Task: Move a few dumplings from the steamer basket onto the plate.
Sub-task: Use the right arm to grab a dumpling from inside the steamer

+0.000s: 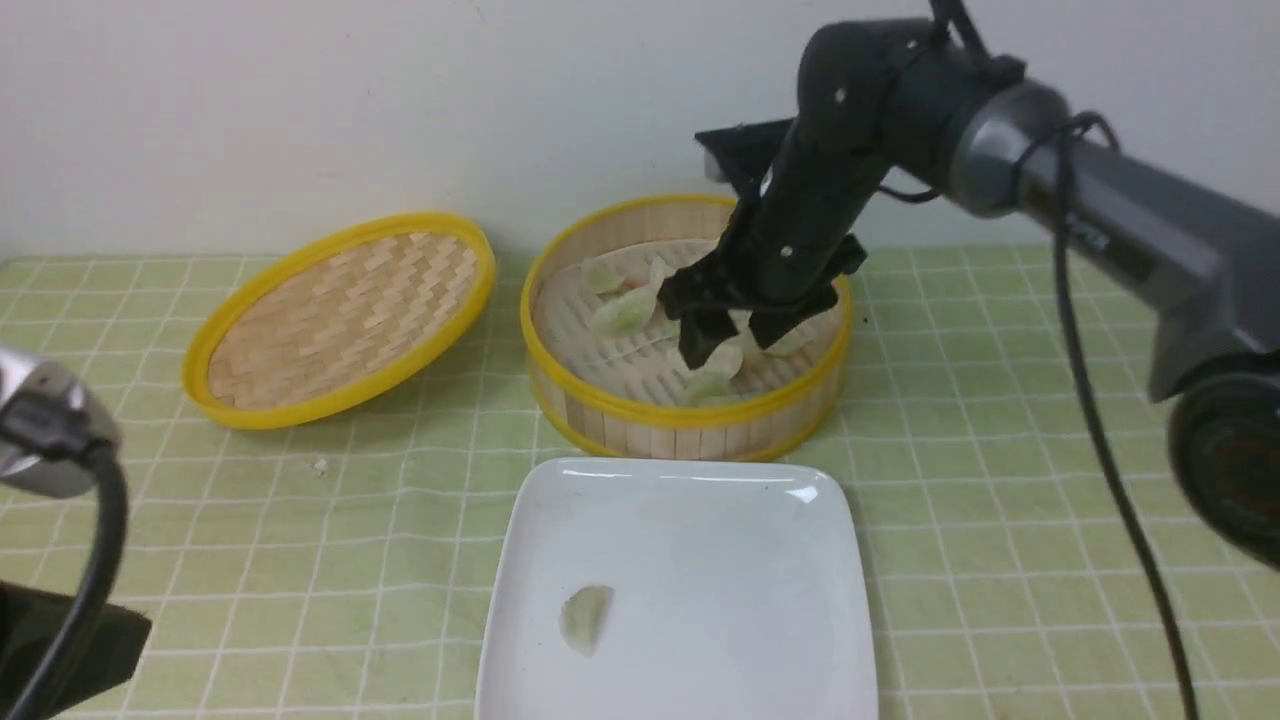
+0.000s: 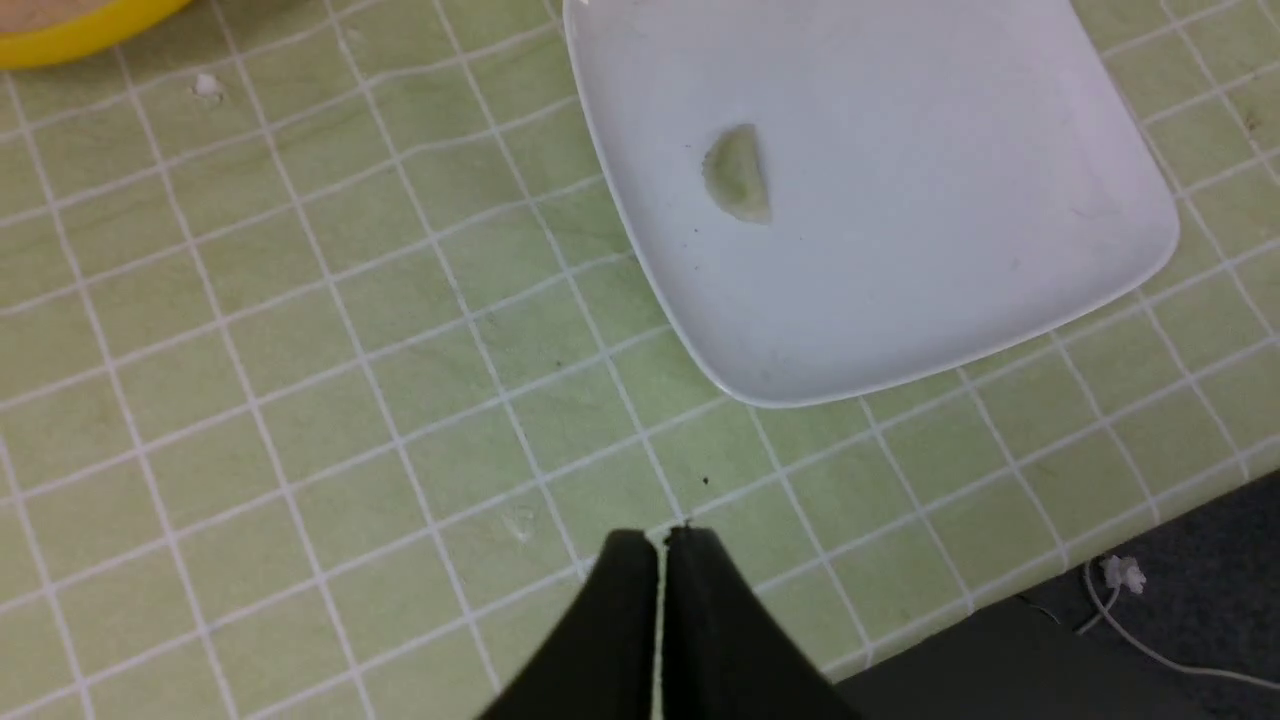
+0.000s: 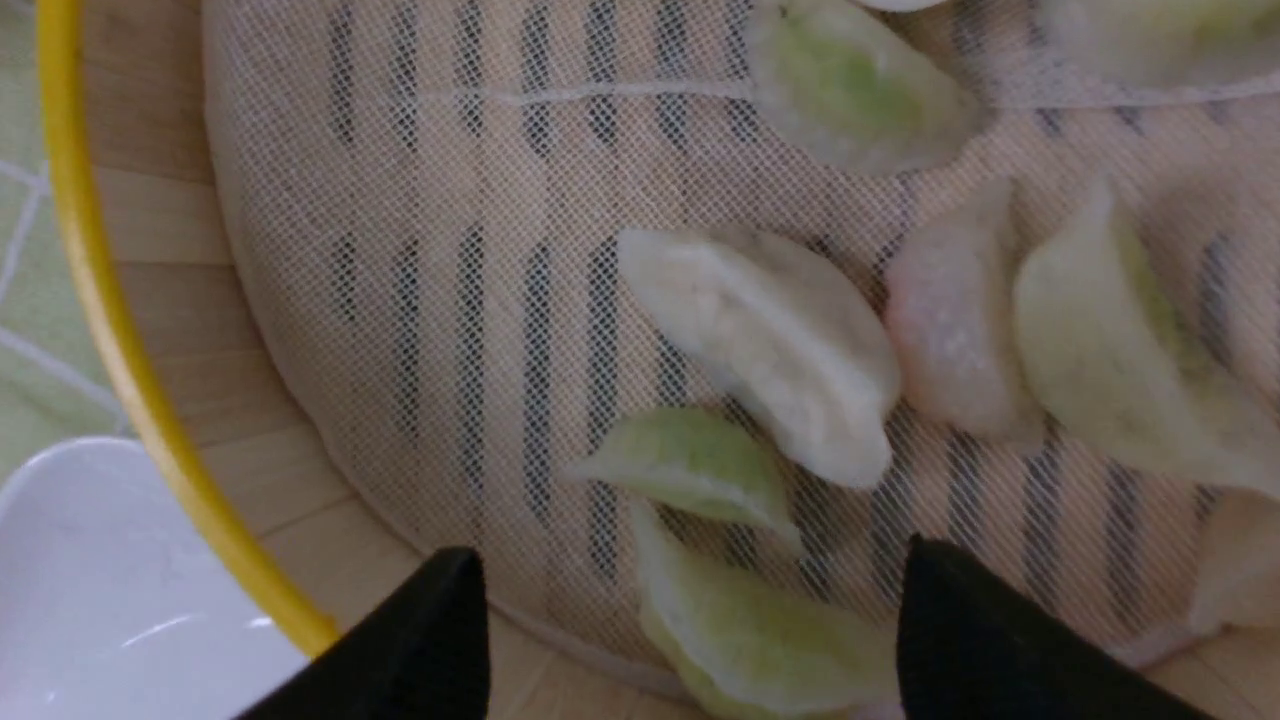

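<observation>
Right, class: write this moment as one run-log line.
right end effector: open, over steamer basket | left end effector: shut, empty | plate: one dumpling

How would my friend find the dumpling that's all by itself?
Find the big white plate on the near side of the round steamer basket. One pale green dumpling lies on the plate's left half. It is the only one on the plate; the other dumplings all sit inside the basket.
</observation>
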